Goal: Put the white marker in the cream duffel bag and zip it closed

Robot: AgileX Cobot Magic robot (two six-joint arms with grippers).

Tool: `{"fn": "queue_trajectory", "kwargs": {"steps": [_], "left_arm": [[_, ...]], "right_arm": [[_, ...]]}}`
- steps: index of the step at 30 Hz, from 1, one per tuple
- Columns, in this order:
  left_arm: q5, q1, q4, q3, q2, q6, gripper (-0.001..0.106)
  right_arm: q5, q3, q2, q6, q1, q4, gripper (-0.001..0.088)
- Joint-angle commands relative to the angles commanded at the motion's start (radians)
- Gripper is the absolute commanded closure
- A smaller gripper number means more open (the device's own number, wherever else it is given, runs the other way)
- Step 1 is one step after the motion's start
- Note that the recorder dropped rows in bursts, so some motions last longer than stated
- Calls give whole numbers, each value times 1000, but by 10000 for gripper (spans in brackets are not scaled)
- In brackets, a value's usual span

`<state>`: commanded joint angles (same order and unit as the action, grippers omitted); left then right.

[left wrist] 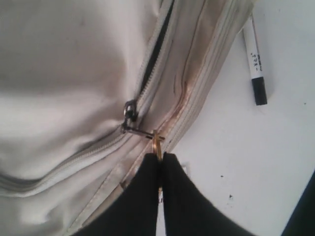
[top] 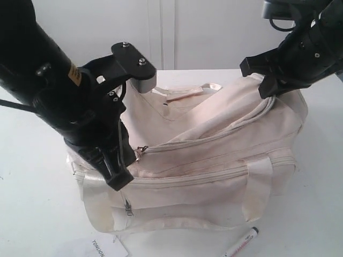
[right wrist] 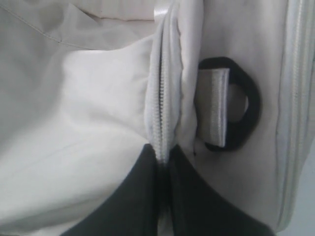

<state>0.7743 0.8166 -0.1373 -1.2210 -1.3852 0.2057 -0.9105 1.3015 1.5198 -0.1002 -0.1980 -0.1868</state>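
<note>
- Your left gripper (left wrist: 160,158) was pinched shut on the gold keyring (left wrist: 156,140) at the zip pull.
- Your right gripper (right wrist: 162,153) was clamped on the zip edge of the cream duffel bag (top: 214,155).
- The white marker (top: 244,240) lay on the table (top: 316,203) just beside the bag's front edge, with bare tabletop around it.

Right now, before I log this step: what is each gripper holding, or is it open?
Left gripper: shut on the gold keyring of the zip pull.
Right gripper: shut on the zipper edge of the cream duffel bag.
</note>
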Motion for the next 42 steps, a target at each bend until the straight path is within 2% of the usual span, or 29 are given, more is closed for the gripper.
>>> {"fn": "queue_trajectory", "kwargs": {"steps": [7,10,18,21,33,42], "left_arm": [[-45,-8,-91,0,0,0,1053],[-48,-8,-93,0,0,-10,1053],[-52,-83,-200,0,0,-23,1053],[-52,-99,-205,0,0,-23,1053],[-52,-99,-207,0,0,-23,1053],[-50,-99,-207,0,0,-23,1053]], "right_arm": [[-4,0,0,0,0,0,868],[-6,0,0,0,0,0,868],[-8,0,0,0,0,0,868],[-8,0,0,0,0,0,868],[-8,0,0,23,0,0,868],[-36,0,0,26,0,-5,691]]}}
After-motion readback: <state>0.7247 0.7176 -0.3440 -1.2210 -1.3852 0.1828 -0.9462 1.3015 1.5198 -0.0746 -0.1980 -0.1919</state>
